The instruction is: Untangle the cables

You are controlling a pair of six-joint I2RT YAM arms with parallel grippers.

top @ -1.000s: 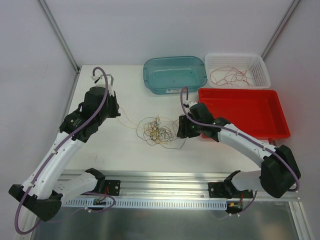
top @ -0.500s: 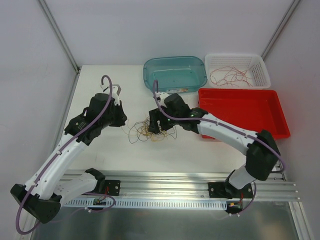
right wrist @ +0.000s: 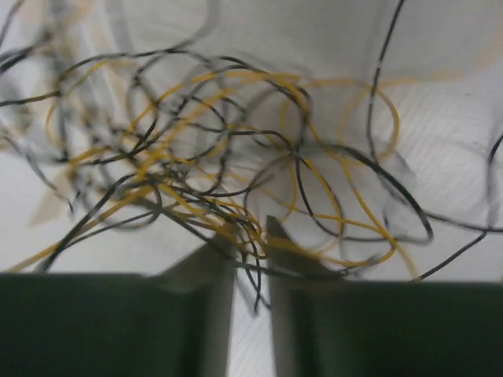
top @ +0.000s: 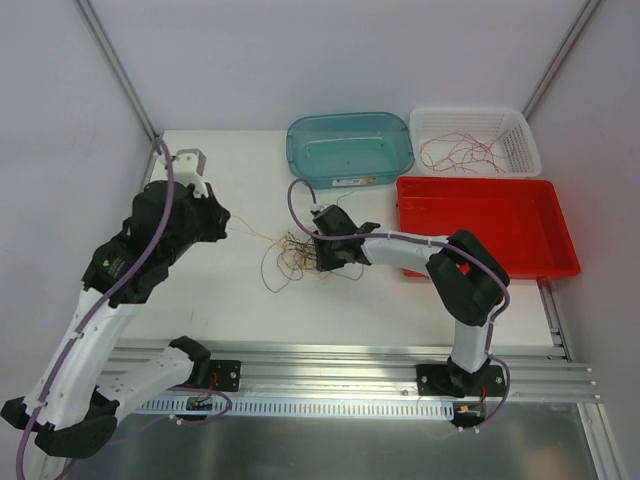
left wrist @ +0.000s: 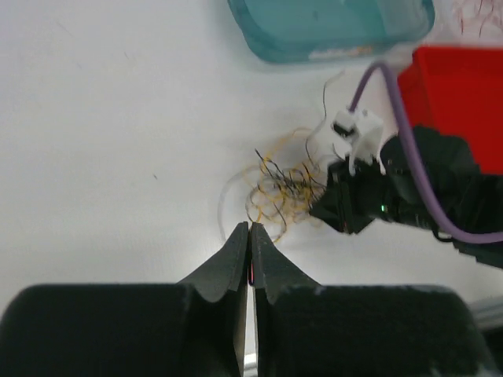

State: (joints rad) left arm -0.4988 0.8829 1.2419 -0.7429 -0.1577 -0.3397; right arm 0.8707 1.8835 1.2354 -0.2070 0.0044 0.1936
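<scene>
Cables, hair-fine curly wires in yellow-orange and dark green-black [top: 298, 255], sit as one loose clump on the white table [top: 230, 300]. They lie right at the tips of my right gripper [right wrist: 247, 236] and well ahead of my left gripper [left wrist: 250, 236], so the right arm is nearer. Its fingers stand slightly apart with loops crossing the gap. The left's jaws are pressed together. One pale strand [top: 250, 238] runs from the clump towards them, along the line between both tools; I judge the next pull should follow it.
</scene>
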